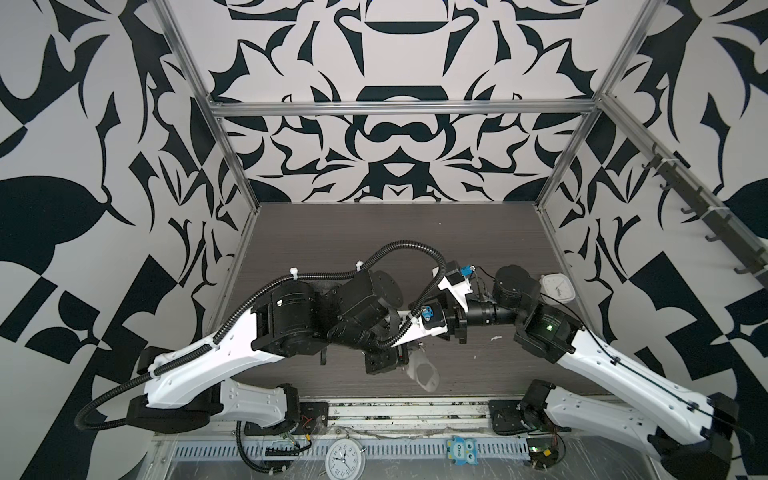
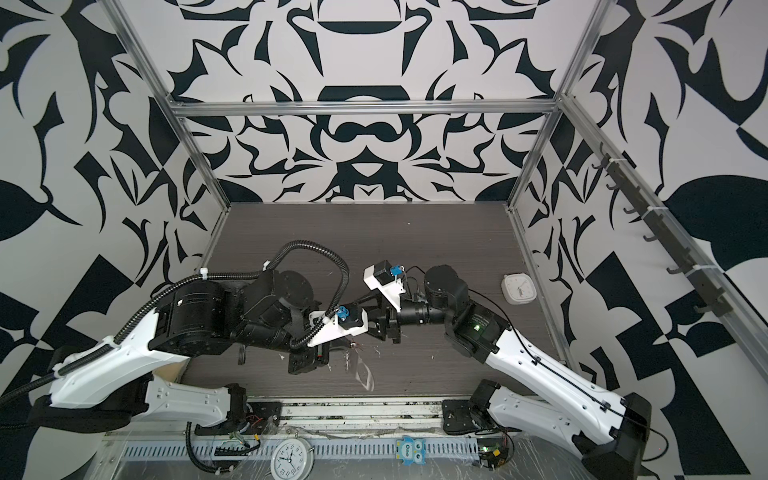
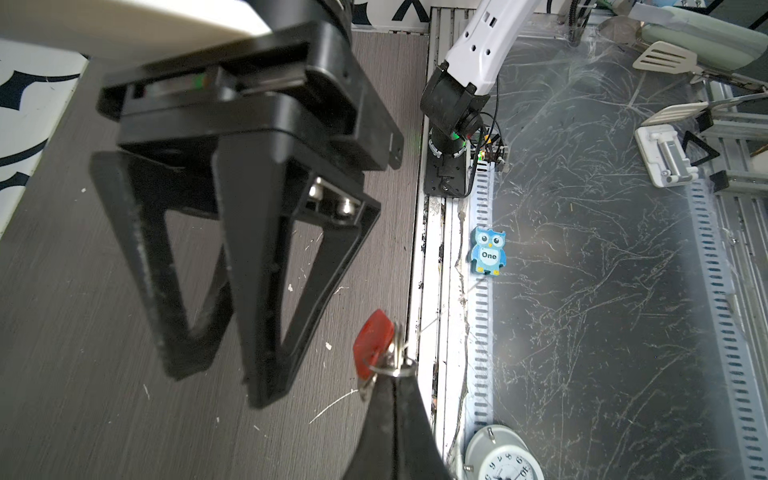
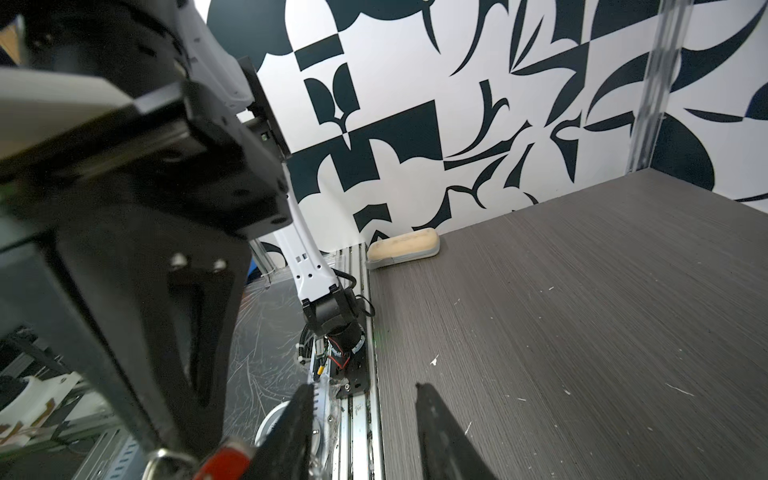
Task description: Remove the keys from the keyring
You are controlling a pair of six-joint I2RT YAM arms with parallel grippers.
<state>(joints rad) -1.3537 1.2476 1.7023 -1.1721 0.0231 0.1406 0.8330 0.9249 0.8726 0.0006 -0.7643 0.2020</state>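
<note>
The left claw (image 3: 395, 399) is clamped tight on the one keyring (image 3: 400, 368), held above the counter (image 3: 75, 332) near its front edge. One red key (image 3: 372, 343) is attached. The right claw (image 4: 365, 388) stands partly open just beside them, gripping nothing.

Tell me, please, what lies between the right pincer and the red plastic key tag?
Nothing; the left wrist view shows an empty gap from right pincer to red plastic key tag.

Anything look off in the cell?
Nothing looks broken. Table is scuffed with white flecks, and the film beside the owl is heavily creased. Left gripper pinches the keyring with the red key visible on it; no blue key shows in any view.
</note>
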